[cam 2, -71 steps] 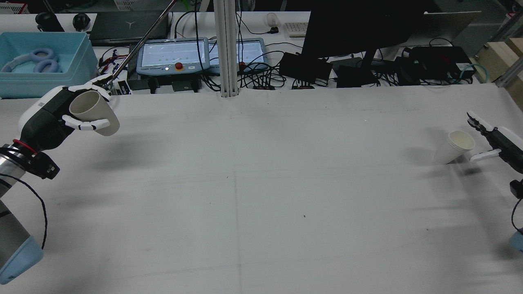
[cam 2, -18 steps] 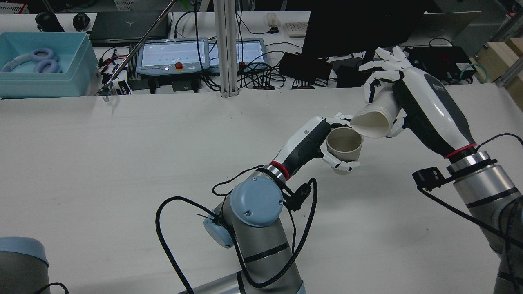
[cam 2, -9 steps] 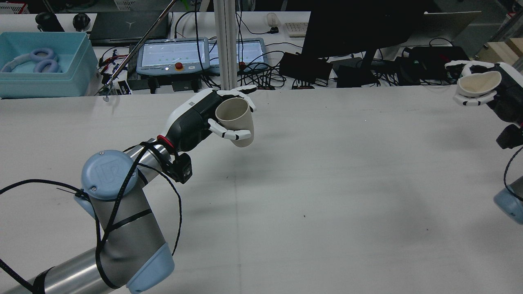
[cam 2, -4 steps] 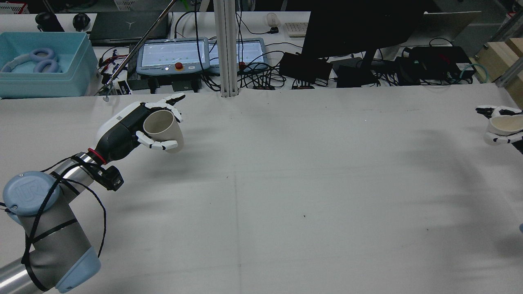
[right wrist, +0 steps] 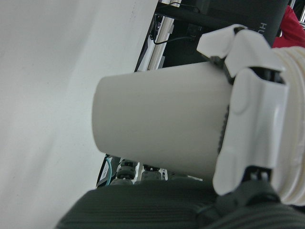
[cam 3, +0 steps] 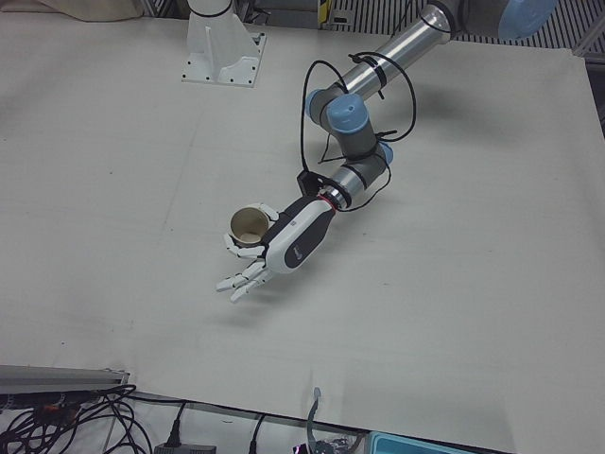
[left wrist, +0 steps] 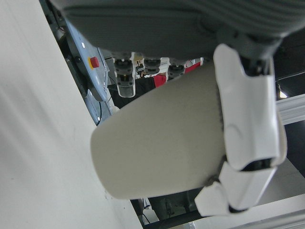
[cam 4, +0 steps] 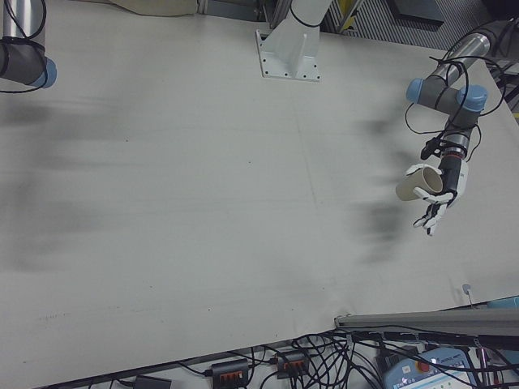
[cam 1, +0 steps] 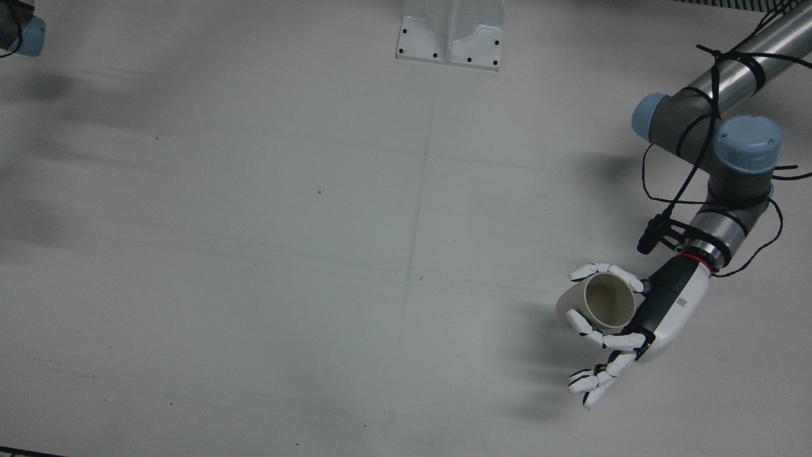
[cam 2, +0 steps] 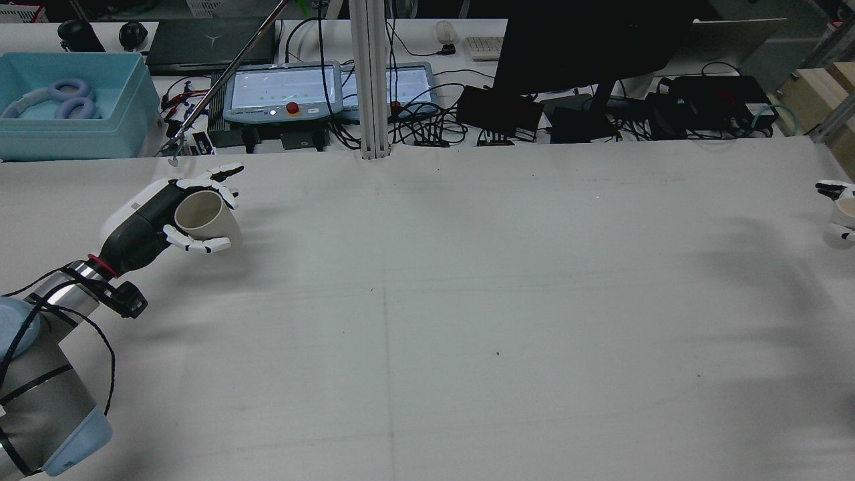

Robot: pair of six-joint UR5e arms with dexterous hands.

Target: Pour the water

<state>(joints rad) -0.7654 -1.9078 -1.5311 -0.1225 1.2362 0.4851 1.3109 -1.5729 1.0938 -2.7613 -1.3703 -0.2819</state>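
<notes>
You're not getting much legible text here. The closed dark laptop (cam 2: 210,41) on the back bench is showing a pale Y-shaped logo on its lid, no letters. The grey label patch on the left hand (cam 2: 137,224) is too small to read. The two grey teach pendants (cam 2: 327,90) are showing lit screens, content unreadable.

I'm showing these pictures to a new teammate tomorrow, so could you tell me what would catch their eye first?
Most striking is the left hand holding a beige paper cup, mouth up, above the bare white table near its left edge in the rear view. At the far right edge of that view, the right hand is barely visible; its own camera shows it holding a white cup.
</notes>
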